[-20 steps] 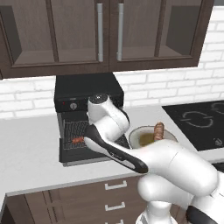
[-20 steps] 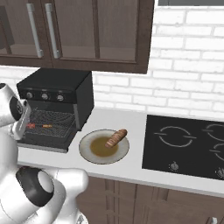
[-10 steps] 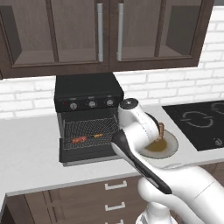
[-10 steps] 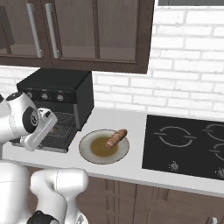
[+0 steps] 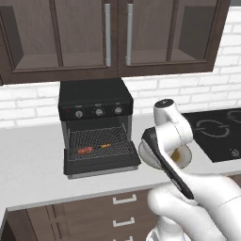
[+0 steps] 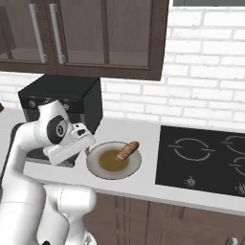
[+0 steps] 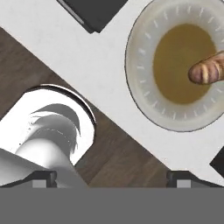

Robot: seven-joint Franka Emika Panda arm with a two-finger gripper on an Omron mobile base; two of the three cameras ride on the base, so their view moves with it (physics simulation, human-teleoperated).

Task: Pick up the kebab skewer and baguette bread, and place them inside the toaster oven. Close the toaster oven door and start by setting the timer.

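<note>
Above the tabletop [image 7: 109, 65] edge the pincer [image 7: 111, 178] hangs spread wide, gripping nothing — the plate [image 7: 144, 94] lies just ahead, the baguette bread [image 7: 208, 70] resting on it. Farther off, the kebab skewer [image 5: 94, 148] sits on the toaster oven [image 5: 94, 101] rack, the toaster oven door [image 5: 101, 164] dropped open.

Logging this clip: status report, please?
Gripper open, empty, above counter edge. Kebab skewer on toaster oven rack, door down. Baguette bread on plate. Nothing blocking.
</note>
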